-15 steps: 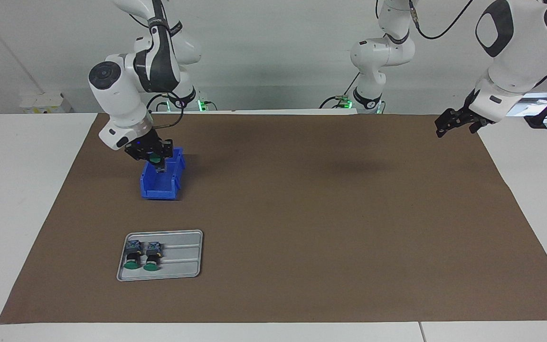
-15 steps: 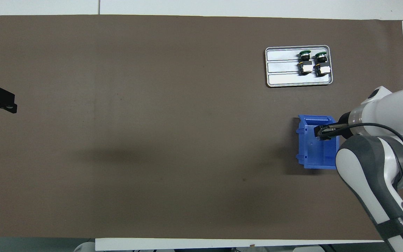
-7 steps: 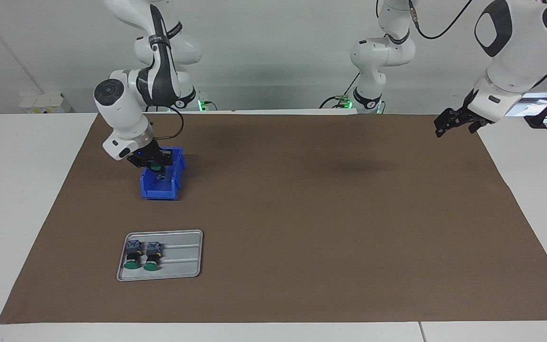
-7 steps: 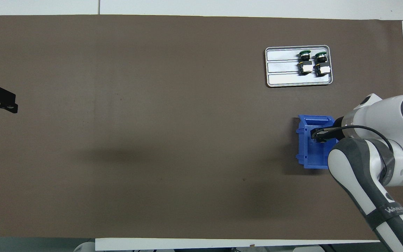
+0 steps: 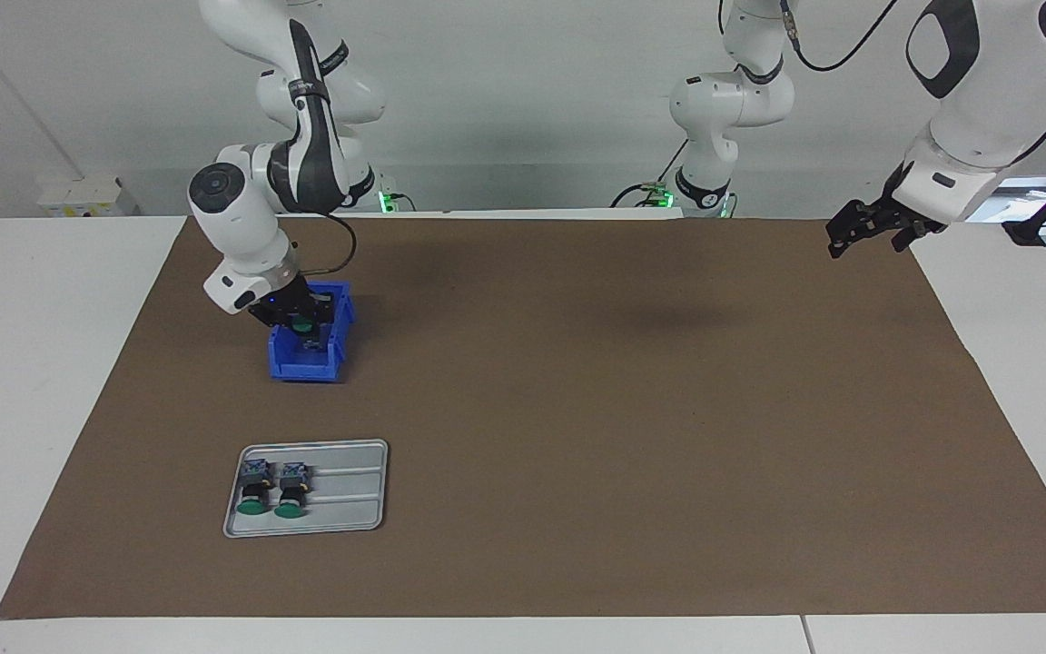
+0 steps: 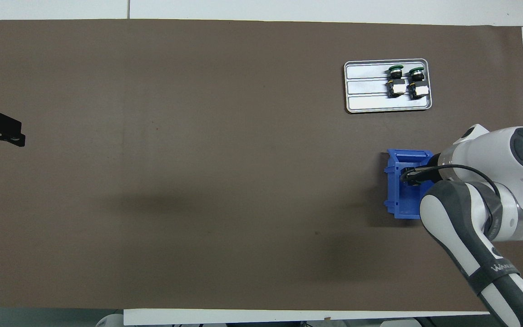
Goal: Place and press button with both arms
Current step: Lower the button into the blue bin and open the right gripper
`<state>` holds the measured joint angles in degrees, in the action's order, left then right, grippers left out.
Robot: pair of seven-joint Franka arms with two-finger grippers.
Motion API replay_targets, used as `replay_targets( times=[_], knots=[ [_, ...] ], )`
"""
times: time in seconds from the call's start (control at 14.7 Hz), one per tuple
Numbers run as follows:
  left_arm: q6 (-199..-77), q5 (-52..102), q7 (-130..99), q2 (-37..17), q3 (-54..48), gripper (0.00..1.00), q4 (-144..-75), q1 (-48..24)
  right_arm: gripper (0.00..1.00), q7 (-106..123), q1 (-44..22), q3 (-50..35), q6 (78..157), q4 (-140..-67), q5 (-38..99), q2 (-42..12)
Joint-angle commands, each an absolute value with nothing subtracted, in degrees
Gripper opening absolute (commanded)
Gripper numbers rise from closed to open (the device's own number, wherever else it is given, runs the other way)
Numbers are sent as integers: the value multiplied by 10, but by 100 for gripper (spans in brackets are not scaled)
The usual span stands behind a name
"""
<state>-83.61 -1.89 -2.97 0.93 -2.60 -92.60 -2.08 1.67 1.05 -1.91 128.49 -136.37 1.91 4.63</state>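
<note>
Lowered: right end effector (image 5: 303,329) pinching button (image 5: 304,323) in bin (image 5: 309,360) | 2 buttons (image 5: 271,490) on tray (image 5: 350,495)

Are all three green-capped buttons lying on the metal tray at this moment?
No: the metal tray holds only two buttons, and a third button is in the right gripper over the blue bin.

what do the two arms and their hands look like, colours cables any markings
Both arms are glossy white, rounded jointed segments with dark grey to black joint bands and round black caps. The right arm carries a thin black cable looping near its wrist, and grey lettering shows on its forearm band. The left arm has black cables too. The right hand and left hand are black.
</note>
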Motion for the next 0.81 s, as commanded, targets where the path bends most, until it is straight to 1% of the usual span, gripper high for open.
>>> replay_targets(
  times=[0.0,0.34,0.54,0.61,0.68,0.75],
  knots=[
    [-835,-12,-29,24,-18,100,-939,-30,61,20,15,-25,1293,-1370,27,53],
    [-831,-18,-29,28,-18,100,-947,-33,62,24,16,-25,1280,-1350,26,48],
    [-830,-18,-29,28,-18,100,-947,-33,65,28,18,-25,1224,-1311,24,51],
    [-831,-18,-29,28,-18,100,-947,-33,76,32,20,-25,1203,-1291,24,54],
    [-831,-18,-29,28,-18,100,-947,-33,95,31,21,-25,1182,-1275,24,57],
    [-833,-18,-29,28,-18,100,-947,-33,100,31,22,-24,1154,-1250,24,61]
  ],
)
